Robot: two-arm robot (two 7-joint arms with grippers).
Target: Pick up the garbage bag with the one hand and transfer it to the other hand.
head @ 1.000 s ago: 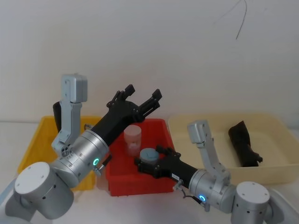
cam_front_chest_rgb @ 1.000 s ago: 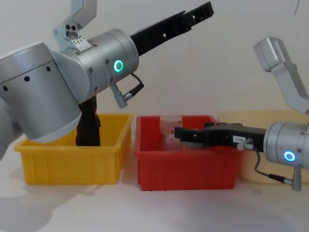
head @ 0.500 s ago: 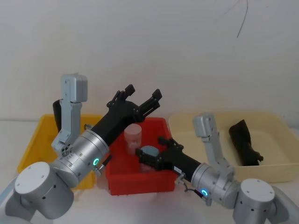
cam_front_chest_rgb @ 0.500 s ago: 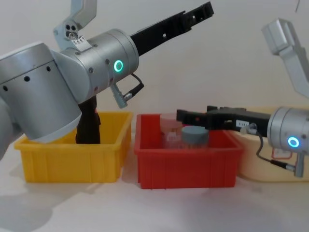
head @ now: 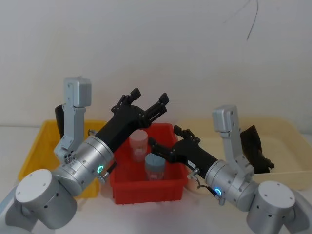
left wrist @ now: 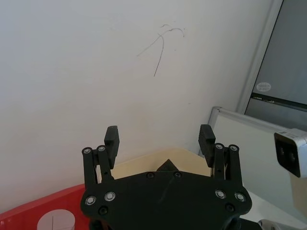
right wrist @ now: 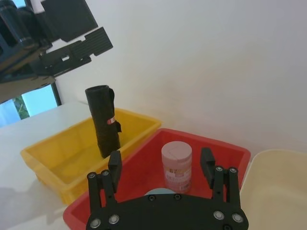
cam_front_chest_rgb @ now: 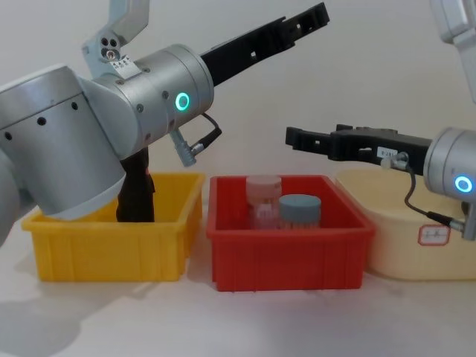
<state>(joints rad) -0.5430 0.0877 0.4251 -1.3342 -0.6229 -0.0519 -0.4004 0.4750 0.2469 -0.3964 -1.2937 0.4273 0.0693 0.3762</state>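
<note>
The garbage bag [right wrist: 104, 120] stands upright in the yellow bin [head: 36, 146] on the left, ungrasped, while the left gripper [head: 143, 102] and right gripper [head: 165, 141] hover above the red bin [head: 168, 183] with fingers apart, ready to reach.

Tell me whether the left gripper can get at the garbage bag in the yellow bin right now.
Probably yes: the left gripper is open and raised, and the garbage bag stands upright in the yellow bin, its top uncovered.

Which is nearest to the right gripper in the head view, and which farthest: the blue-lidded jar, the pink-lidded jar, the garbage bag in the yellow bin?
1. Blue-lidded jar, just below the right gripper.
2. Pink-lidded jar, farther left in the red bin.
3. Garbage bag, far left.
</note>
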